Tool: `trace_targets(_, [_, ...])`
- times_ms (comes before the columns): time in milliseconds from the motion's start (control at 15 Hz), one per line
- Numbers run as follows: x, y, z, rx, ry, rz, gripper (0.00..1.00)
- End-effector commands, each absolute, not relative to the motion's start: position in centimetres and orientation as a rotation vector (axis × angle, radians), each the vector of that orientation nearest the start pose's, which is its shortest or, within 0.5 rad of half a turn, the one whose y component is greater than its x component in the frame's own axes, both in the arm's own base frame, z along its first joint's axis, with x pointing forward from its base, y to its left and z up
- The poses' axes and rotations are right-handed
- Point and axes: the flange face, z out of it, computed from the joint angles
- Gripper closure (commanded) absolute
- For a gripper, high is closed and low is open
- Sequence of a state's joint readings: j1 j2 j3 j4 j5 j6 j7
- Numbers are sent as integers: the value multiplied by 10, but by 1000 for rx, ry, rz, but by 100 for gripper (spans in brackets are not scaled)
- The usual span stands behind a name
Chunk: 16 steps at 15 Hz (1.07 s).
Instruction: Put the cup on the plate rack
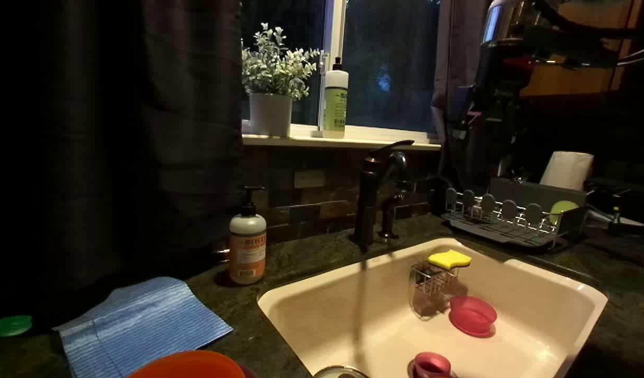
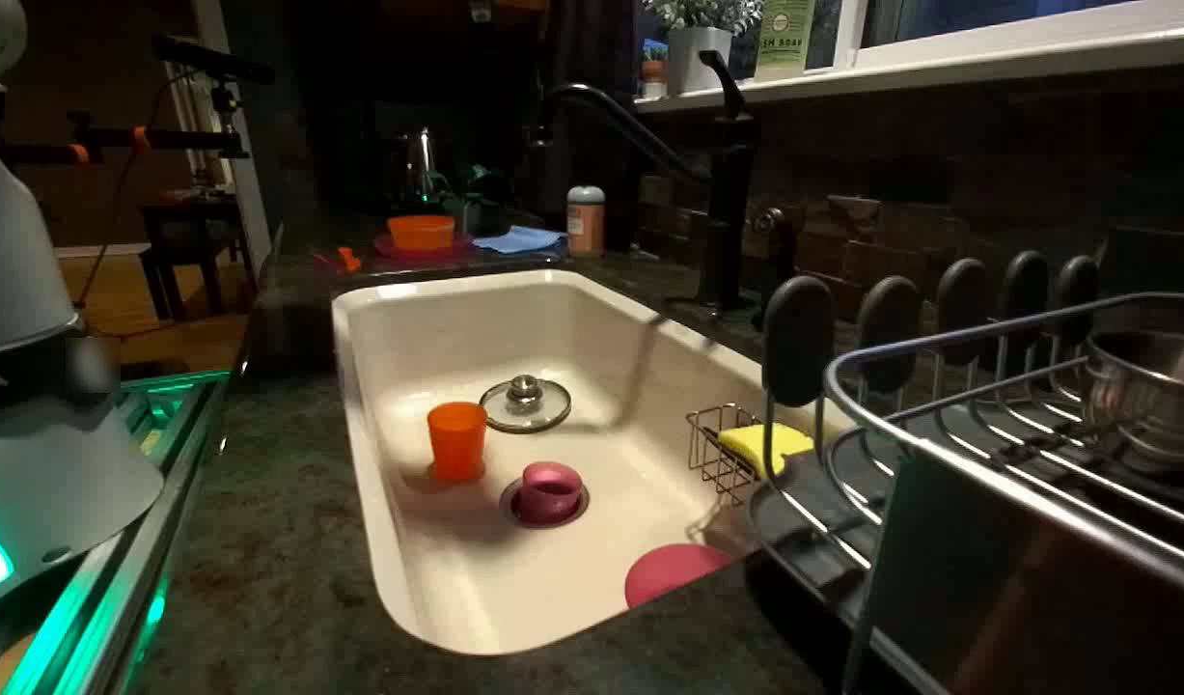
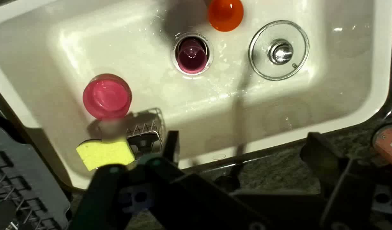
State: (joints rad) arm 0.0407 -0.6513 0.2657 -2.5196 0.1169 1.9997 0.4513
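Cup (image 2: 550,500), magenta-pink to my eye; plate rack (image 1: 509,211), dark grey and silver; sink (image 2: 456,569), cream-white; sponge (image 3: 104,155), yellow; bowl (image 3: 107,96), pink-red; tumbler (image 2: 457,442), orange; cloth (image 1: 143,320), blue, finely striped; surface (image 2: 273,492), dark and mottled.

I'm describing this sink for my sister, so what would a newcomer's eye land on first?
Probably the bright yellow sponge, on the wire caddy inside the pale sink. Next, likely the vivid orange cup standing on its floor, and near it the magenta cup at the drain.
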Motion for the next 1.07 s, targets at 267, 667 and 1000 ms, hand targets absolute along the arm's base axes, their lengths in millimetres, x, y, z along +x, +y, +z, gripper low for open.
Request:
trace_targets(267, [350,125,498,-3122,362,-199,0])
trace_targets(667, [350,125,498,-3122,362,-199,0])
trace_targets(1000, [340,101,486,-3154,436,-245,0])
